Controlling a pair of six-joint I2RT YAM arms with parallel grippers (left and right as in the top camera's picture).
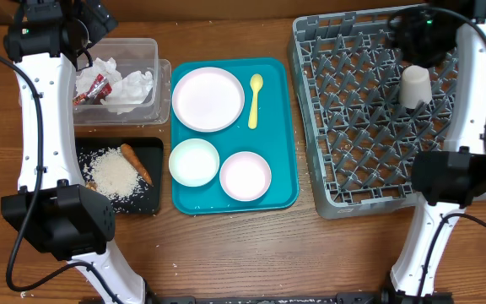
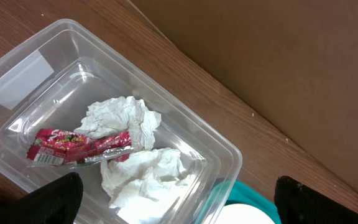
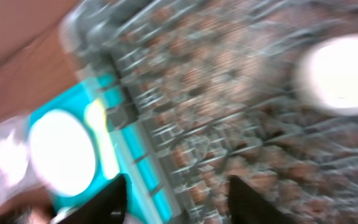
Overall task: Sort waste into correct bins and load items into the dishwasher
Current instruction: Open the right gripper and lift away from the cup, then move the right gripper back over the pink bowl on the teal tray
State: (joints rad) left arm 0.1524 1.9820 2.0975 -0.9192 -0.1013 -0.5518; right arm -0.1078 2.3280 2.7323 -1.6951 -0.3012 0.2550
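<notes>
Clearly, we see the white cup standing among the pegs of the grey dish rack, upper right of the overhead frame. The right gripper, though blurred, is parted and empty. The left gripper spreads wide, empty, over the clear tub holding the wrapper and napkins.

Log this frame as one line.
left jaws: open over clear tub | right jaws: open, empty, over dish rack | cup: in rack | plate, bowls, spoon: on teal tray
</notes>
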